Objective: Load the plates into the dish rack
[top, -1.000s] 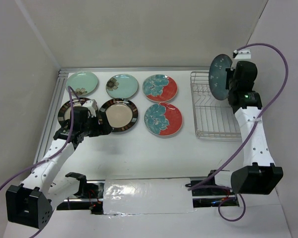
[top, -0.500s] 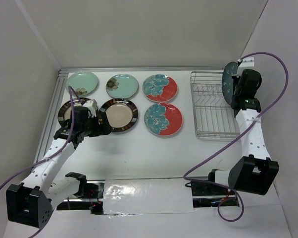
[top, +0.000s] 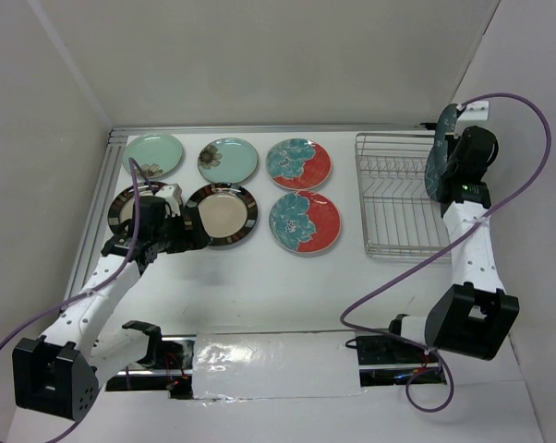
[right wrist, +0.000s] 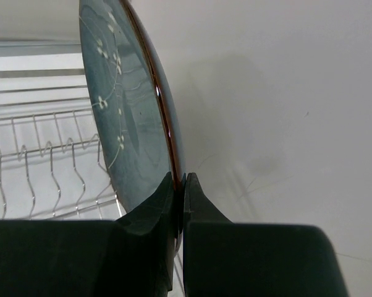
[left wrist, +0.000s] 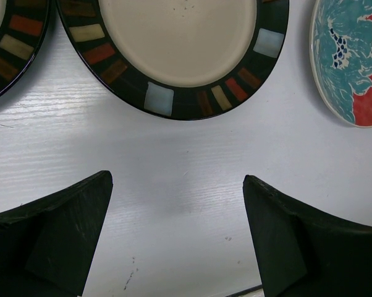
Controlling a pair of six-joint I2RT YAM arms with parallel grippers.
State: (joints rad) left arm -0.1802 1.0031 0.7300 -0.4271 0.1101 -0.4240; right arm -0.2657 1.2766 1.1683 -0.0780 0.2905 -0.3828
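Dark teal plate (right wrist: 127,117), held upright at far right corner of dish rack (top: 393,198), rim clamped by right gripper (right wrist: 178,180), left gripper (left wrist: 177,182) spread wide, positioned low over table (left wrist: 186,154), just beside cream striped-rim plate (left wrist: 173,37)

here's the setting: a white table (top: 259,286) with a faint wood grain, boxed in by plain pale panels, the back wall (top: 278,55) rising straight behind it, the left wall (top: 29,157) and right wall (top: 537,212) slanting in from either side. a silver metal rail (top: 241,129) runs along the table's far edge and down its left side. a shiny crinkled strip (top: 269,360) lies across the near edge, catching the soft, even light.
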